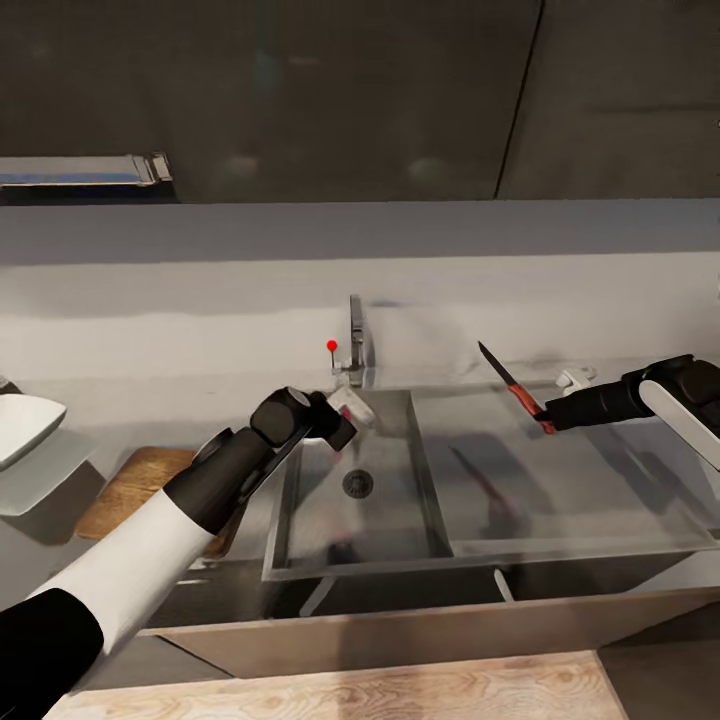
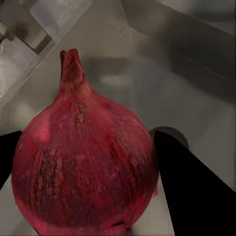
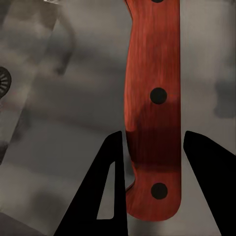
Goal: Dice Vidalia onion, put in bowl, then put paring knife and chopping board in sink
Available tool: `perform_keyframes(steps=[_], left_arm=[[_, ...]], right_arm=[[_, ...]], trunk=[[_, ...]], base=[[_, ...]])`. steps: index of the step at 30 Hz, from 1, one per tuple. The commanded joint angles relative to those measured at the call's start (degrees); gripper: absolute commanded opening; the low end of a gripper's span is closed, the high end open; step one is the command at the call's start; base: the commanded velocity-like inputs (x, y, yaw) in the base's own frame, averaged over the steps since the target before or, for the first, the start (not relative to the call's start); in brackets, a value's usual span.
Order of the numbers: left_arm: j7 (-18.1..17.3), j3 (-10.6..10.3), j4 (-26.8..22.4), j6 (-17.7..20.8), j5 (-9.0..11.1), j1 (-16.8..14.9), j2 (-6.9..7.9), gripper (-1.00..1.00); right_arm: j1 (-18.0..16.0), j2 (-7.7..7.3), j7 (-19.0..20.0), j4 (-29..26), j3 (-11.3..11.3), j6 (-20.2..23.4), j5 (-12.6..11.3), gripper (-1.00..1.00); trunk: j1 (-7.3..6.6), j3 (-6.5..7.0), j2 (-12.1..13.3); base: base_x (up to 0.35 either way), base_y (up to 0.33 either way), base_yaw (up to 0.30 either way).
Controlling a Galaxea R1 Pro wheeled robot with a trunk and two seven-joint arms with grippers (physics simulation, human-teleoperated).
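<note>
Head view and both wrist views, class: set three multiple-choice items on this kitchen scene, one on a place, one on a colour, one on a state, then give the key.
1. Where is the chopping board?
A. in the sink
B. on the countertop left of the sink
C. on the tap

2. What colour is the paring knife handle?
A. reddish-brown
B. white
C. blue

3. What does the left hand hold?
A. nothing
B. the bowl
C. the Vidalia onion

Key: B, the board lies beside the sink; A, the right wrist view shows the handle; C, the onion sits between the fingers.

sink (image 1: 420, 520) basin open below, tap (image 1: 354, 345) at back rim, left tool (image 1: 338, 415) just beside it
</note>
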Motion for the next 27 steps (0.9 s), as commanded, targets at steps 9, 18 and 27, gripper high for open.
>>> perform_keyframes(steps=[9, 18, 27], left_arm=[[-0.5, 0.0, -5.3, 0.3, -0.6, -0.1, 0.63, -1.0], [-0.6, 0.0, -5.9, 0.5, -0.2, 0.1, 1.1, -1.0], [-0.6, -0.1, -1.7, 0.5, -0.1, 0.3, 1.19, -1.0]], right_arm=[[-0.1, -0.05, 0.6, 0.0, 0.2, 0.0, 0.5, -1.0], [-0.1, -0.05, 0.6, 0.0, 0.1, 0.0, 0.6, -1.0], [-0.1, -0.05, 0.6, 0.0, 0.1, 0.0, 0.6, -1.0]], trunk=[[0.04, 0.7, -0.1], [0.04, 0.88, -0.1], [0.04, 0.88, -0.1]], base=[[-0.007, 0.003, 0.0], [-0.183, 0.154, 0.0], [-0.059, 0.05, 0.0]])
